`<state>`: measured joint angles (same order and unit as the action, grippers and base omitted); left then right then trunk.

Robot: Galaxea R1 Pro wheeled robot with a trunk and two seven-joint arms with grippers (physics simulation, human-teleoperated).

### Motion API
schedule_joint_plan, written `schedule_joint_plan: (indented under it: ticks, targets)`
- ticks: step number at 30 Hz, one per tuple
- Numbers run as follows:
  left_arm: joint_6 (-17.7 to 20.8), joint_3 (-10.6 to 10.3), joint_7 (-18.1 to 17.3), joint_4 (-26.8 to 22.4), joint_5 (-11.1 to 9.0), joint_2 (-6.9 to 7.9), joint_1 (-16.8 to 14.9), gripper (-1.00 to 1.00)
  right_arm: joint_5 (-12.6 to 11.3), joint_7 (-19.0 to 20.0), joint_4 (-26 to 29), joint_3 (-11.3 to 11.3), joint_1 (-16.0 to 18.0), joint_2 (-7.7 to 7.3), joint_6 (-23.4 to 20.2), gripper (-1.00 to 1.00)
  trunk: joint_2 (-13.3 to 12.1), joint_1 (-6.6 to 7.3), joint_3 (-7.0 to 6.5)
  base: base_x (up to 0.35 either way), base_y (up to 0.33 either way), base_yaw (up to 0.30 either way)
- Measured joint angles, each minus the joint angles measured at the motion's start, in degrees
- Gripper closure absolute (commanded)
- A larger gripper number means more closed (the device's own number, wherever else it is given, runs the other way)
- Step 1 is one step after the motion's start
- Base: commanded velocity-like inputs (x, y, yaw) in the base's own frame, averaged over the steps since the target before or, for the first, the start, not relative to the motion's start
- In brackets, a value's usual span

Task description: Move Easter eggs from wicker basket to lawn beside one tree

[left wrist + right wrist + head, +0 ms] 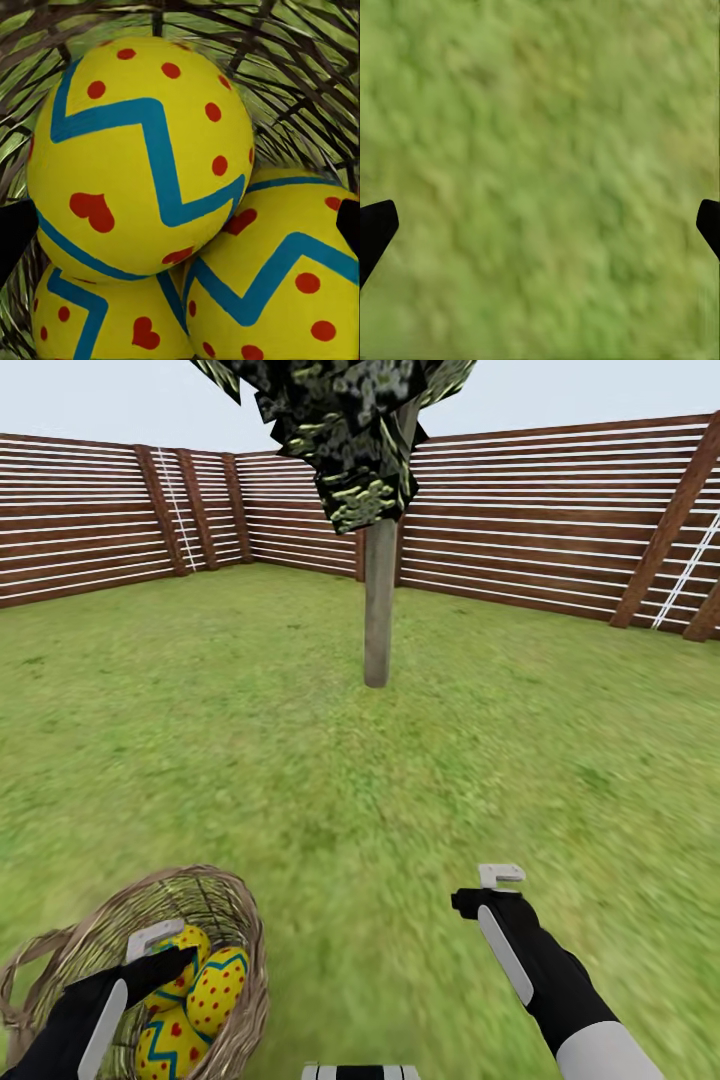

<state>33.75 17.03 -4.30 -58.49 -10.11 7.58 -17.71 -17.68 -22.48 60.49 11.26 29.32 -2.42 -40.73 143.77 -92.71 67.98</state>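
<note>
Fenced garden, green lawn (330,790), and my left gripper (160,952) reaching into the basket (235,920) of eggs.

The three eggs (142,157) lie piled together in the basket, yellow with red spots and hearts and blue zigzag bands, one resting on top of the other two. My left jaws are spread wide on either side of that top egg, with nothing between them gripped; their dark tips sit at the edges of my wrist view, clear of the shell. The basket stands on the grass at my left, close to my base. My right gripper (488,890) hovers over bare grass, jaws wide apart and empty. Well ahead, the tree (379,610) rises straight from the lawn, with the brown slat fence (560,530) behind it.
</note>
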Motion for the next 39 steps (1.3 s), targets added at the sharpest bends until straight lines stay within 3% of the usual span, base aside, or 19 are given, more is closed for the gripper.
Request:
schedule_joint_plan:
  ticks: [7,23,39]
  targets:
    - [-0.1,0.1,0.0,-0.1,0.0,-0.43,0.0,-1.00,0.0,0.0,0.0,0.0,0.0,0.03,0.0,-1.00,0.0,-0.01,0.00,0.250,0.135,0.000]
    - [-0.2,0.0,-0.1,-0.1,0.0,-0.80,0.0,-1.00,0.0,0.0,0.0,0.0,0.0,0.27,0.1,-1.00,0.0,-0.03,0.00,0.011,0.008,0.000]
    - [-0.2,0.1,0.0,0.0,0.7,-0.79,0.0,-1.00,0.1,0.0,0.0,0.1,0.0,0.38,0.1,-1.00,0.2,-0.45,3.54,0.000,0.000,0.000]
